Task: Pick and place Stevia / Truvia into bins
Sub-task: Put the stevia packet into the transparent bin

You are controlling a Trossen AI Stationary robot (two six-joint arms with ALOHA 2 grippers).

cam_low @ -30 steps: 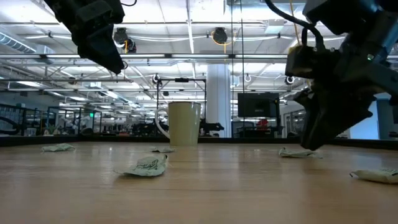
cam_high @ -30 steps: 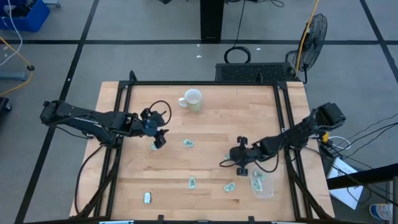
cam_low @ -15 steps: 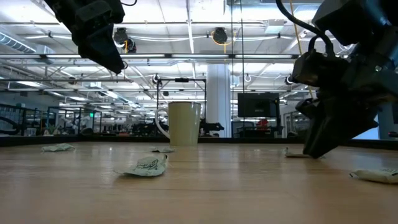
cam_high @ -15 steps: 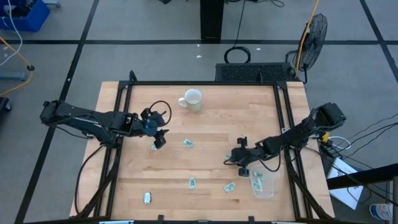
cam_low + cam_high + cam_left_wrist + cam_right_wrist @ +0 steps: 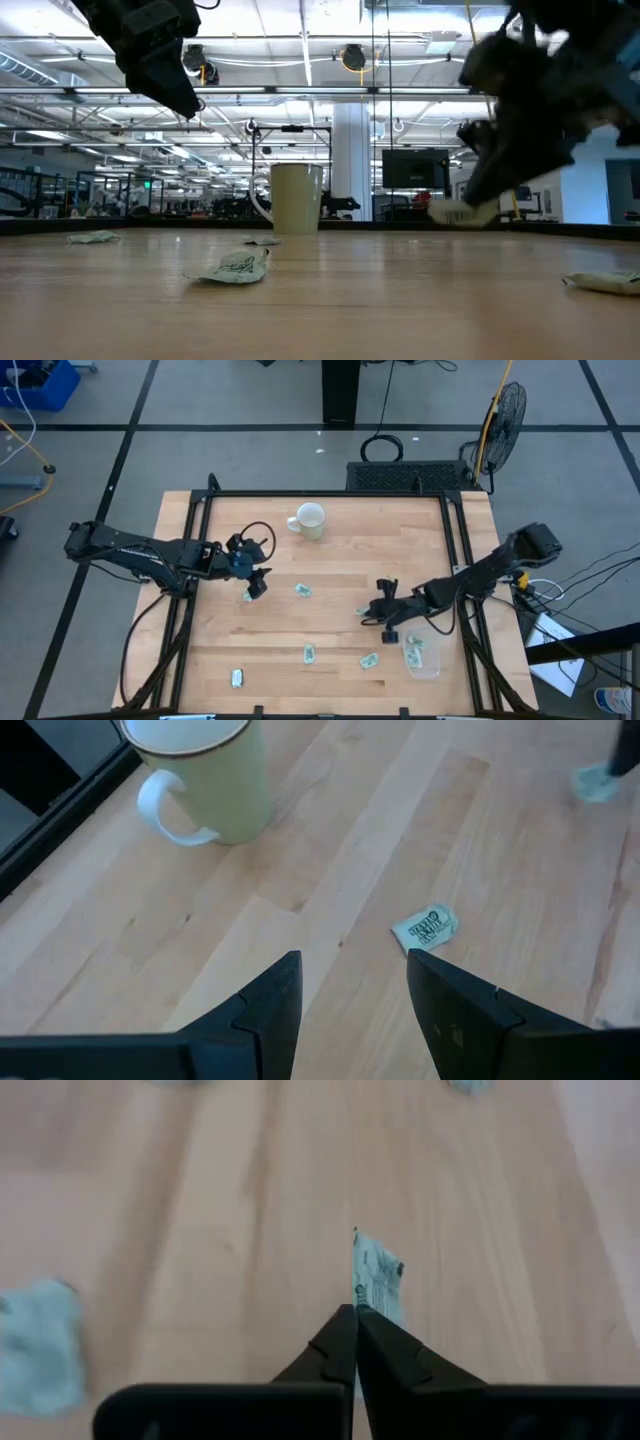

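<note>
Since half a second ago: right gripper [image 5: 470,205] lifted off worktop [image 5: 340,560], carrying one Truvia packet [image 5: 375,1280]; left arm unchanged.
Clear tub [image 5: 423,655]: near right gripper, some packets inside.
Left gripper [image 5: 350,990]: fingers apart, hovering over another packet [image 5: 426,928].
Held packet: fingers clamped on its edge, hanging free. Judged light, limp paper; pinch an edge.

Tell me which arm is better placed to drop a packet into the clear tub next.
The right. Its pincer is shut on a packet, lifted off the table, with the clear tub close beside it. The left pincer hovers open and empty across the table.
</note>
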